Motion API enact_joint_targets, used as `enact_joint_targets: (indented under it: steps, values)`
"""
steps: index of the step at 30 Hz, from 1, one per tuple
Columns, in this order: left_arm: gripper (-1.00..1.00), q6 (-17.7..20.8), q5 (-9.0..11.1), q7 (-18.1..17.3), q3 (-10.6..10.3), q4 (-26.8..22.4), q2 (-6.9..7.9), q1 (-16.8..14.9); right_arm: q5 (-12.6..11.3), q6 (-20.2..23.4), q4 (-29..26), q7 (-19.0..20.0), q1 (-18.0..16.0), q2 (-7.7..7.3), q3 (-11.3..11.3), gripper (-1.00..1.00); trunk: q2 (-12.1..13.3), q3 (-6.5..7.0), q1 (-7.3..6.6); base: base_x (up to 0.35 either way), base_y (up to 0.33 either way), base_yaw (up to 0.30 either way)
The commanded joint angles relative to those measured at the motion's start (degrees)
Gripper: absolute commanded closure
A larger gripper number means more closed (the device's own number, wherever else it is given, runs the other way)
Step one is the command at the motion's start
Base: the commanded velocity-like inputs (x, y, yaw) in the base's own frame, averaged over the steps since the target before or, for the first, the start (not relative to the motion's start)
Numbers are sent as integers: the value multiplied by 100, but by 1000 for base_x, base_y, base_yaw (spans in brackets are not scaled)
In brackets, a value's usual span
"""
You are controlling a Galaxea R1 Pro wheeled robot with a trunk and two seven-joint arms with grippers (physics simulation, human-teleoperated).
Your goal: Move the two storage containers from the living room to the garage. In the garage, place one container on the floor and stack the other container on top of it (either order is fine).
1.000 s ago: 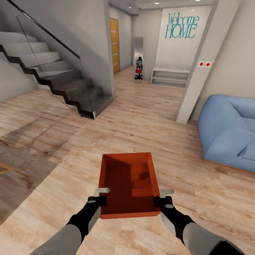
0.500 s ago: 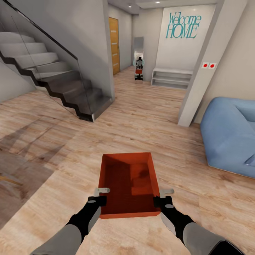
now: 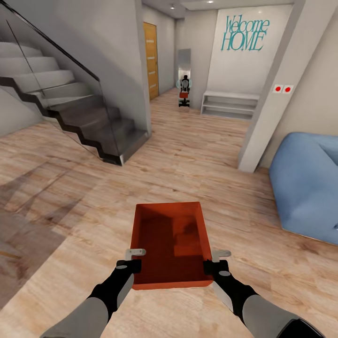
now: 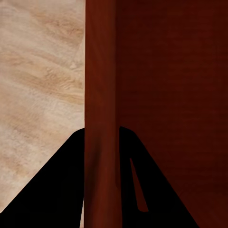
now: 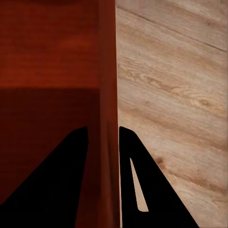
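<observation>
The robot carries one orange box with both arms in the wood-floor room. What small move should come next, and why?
Probably keep both grips shut and roll ahead toward the oak door in the hallway. The left pincer and right pincer each clamp a side wall of the orange container, and the floor here is wood plank, not garage concrete.

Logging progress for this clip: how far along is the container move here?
Done: one storage container is lifted, left gripper and right gripper each clamped on a side wall. In hand: carrying it over the wood-plank floor, not concrete. Left: reaching the garage, setting it down, fetching and stacking the second.
</observation>
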Motion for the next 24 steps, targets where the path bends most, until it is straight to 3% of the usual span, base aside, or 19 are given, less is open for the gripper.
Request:
enact_joint_targets:
  steps: [1, 7, 24]
  values:
    - [100, 29, 160, 57, -124, 48, 114, 1, 30, -32, -29, -46, -11, -9, -4, 100, -5, -5, 4, 304, 0, 0]
    - [100, 36, 160, 57, -124, 49, 114, 1, 36, -47, -29, -46, -11, -9, -4, 100, -5, -9, 4, 304, 0, -22]
    - [100, 38, 169, 57, -124, 49, 114, 1, 38, -66, -29, -54, -11, -9, -4, 100, -5, -87, 4, 304, 0, -161]
